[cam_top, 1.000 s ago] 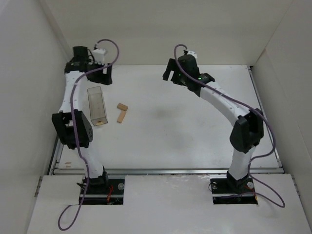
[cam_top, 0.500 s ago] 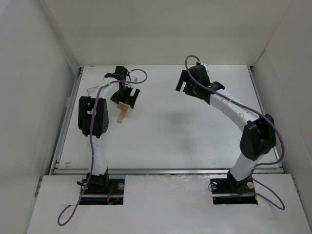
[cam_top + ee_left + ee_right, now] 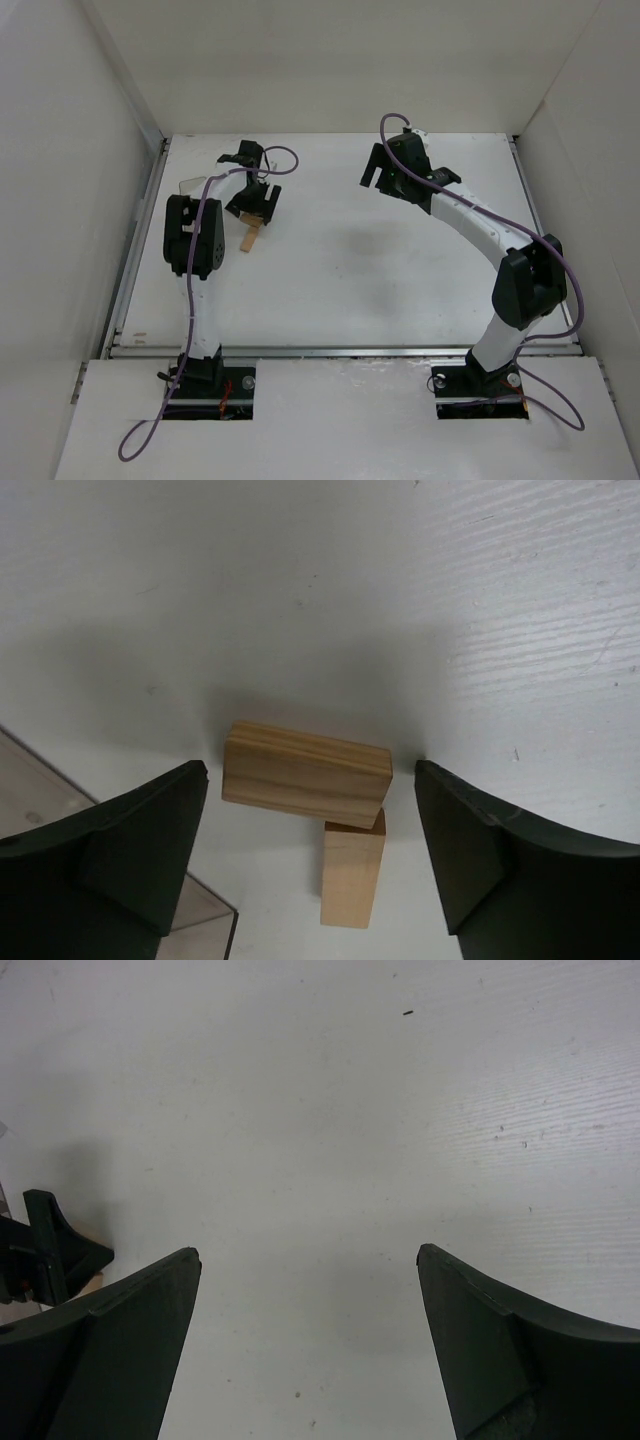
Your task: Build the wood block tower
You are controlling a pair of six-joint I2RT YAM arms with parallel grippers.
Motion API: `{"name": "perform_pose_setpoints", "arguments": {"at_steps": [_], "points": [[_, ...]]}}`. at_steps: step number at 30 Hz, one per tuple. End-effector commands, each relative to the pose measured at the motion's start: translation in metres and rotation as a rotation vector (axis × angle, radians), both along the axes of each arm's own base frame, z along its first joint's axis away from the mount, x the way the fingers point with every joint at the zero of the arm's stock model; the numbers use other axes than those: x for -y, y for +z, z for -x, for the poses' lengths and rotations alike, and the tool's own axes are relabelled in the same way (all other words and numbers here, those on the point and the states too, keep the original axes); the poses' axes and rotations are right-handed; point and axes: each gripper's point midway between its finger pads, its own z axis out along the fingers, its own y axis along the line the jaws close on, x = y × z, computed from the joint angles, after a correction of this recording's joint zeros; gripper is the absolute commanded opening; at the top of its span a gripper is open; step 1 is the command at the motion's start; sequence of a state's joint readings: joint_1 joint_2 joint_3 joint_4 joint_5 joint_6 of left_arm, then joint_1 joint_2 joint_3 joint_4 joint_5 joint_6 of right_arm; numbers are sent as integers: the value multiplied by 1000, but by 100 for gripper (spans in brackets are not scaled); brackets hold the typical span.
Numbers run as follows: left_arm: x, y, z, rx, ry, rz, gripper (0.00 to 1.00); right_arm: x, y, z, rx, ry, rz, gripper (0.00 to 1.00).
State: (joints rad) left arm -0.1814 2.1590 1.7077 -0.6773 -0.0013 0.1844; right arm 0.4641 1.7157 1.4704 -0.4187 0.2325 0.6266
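Now a grasp on the wood block tower (image 3: 305, 775) is being prepared.
The left gripper (image 3: 310, 770) is still wide open but closing, and grips nothing, with its jaws on either side of the upper block (image 3: 300, 765). This block lies across the end of the lower block (image 3: 352, 872) on the table (image 3: 450, 600), like a small T. It is judged that a gentle closing is needed now, so that the lower block is not pushed. The right gripper (image 3: 305, 1260) is also open, well apart from the blocks. Only a corner of the clear container (image 3: 205, 930) is seen, just beside the blocks; its content cannot be told.
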Motion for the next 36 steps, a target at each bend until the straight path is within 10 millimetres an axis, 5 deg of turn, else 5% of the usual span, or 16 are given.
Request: {"name": "perform_pose_setpoints", "arguments": {"at_steps": [1,6,10,14,20,25,29,32,35,36], "points": [[7,-12,10,-47,-7,41,79,4,18,1,44,-23,-20,95],[11,-19,13,-76,-13,58,63,10,21,4,49,-40,-7,95],[16,-13,10,-71,-31,88,32,13,21,6,52,-49,-2,95],[48,-7,13,-71,-161,154,19,20,22,6,56,-65,3,95],[131,-2,37,-64,-414,179,18,36,25,8,60,-113,14,95],[181,-11,53,-98,-518,233,40,62,30,15,67,-193,-6,95],[197,-1,60,-81,-578,230,100,76,30,19,70,-228,-7,96],[190,27,50,3,-536,194,100,82,31,20,71,-239,-7,96],[155,39,34,45,-385,121,100,82,31,20,71,-239,-7,96],[130,43,26,66,-319,67,100,79,32,19,78,-231,-18,96]]}}
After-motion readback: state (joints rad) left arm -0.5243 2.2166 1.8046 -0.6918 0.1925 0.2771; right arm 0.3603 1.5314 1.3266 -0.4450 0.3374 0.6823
